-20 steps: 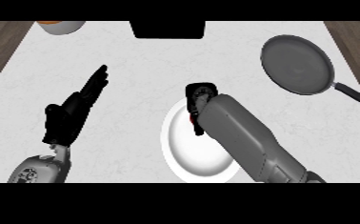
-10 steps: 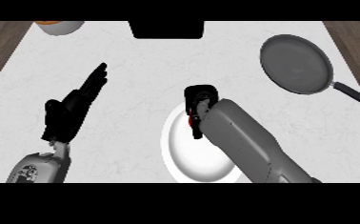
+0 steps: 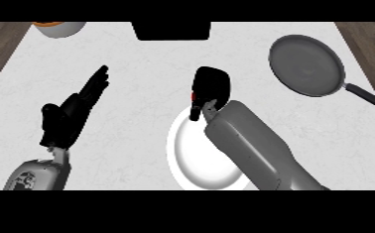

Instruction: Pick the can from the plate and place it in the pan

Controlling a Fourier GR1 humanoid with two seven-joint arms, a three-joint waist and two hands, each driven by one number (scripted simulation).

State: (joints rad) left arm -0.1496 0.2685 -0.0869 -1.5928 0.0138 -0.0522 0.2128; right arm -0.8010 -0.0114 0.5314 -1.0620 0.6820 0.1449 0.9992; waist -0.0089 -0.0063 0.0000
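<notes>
A white plate [image 3: 194, 160] lies on the marble counter at bottom centre, partly under my right forearm. My right hand [image 3: 211, 88] hangs over the plate's far rim, its fingers curled round a red can [image 3: 193, 96]; only a small sliver of the can shows at the hand's left side. The grey pan [image 3: 306, 64] lies at the upper right, with its black handle [image 3: 360, 93] pointing toward the right edge. It sits well apart from my right hand. My left hand [image 3: 73, 110] rests open at the left, fingers straight and pointing up and to the right.
A white bowl with an orange rim [image 3: 58, 27] stands at the top left corner. A black box [image 3: 171, 30] sits at the top centre edge. Wooden floor shows past the counter's left and right edges.
My right hand with the can has shifted slightly up and away from the plate's middle toward its far rim. The left hand has stayed still.
</notes>
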